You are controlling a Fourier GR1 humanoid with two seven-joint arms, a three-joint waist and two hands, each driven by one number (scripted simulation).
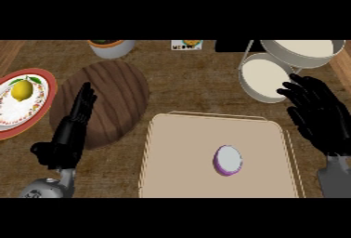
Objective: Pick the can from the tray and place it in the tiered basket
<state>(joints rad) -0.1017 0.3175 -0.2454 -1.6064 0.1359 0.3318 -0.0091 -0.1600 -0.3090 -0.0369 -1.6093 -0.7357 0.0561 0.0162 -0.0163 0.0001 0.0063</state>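
Observation:
A purple can (pixel 228 160) with a pale lid stands upright on the beige tray (pixel 185 139), right of the tray's middle. The tiered basket (pixel 264 76) with white round bowls sits at the back right; its upper tier (pixel 302 52) is further back. My right hand (pixel 316 116) is open with spread fingers, just right of the tray and in front of the basket's lower bowl, apart from the can. My left hand (pixel 72 130) is open with straight fingers, over the round wooden board to the left of the tray.
A dark round wooden board (pixel 113 93) lies left of the tray. A patterned plate (pixel 37 100) holding a lemon (pixel 21 90) sits at the left edge. A pot (pixel 112 47) and a small card (pixel 186 45) stand along the back.

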